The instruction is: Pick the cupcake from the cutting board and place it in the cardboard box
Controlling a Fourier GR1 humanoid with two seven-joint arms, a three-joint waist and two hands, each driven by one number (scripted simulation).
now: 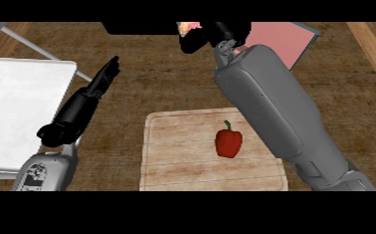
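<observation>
The cupcake (188, 27), pink and yellow on top, shows at the view's upper edge, held in my right hand (224, 33), whose fingers curl round it and hide most of it. The hand is over the dark inside of the cardboard box (140, 28), whose pinkish flap (283, 41) stands out to the right. The wooden cutting board (176, 163) lies near the front, under my right forearm. My left hand (99, 86) rests open at the left, fingers straight and pointing away, holding nothing.
A red bell pepper (228, 142) lies on the cutting board. A white flat panel (29, 113) with a grey rail (40, 49) fills the left side. Brown wooden counter (161, 83) lies between board and box.
</observation>
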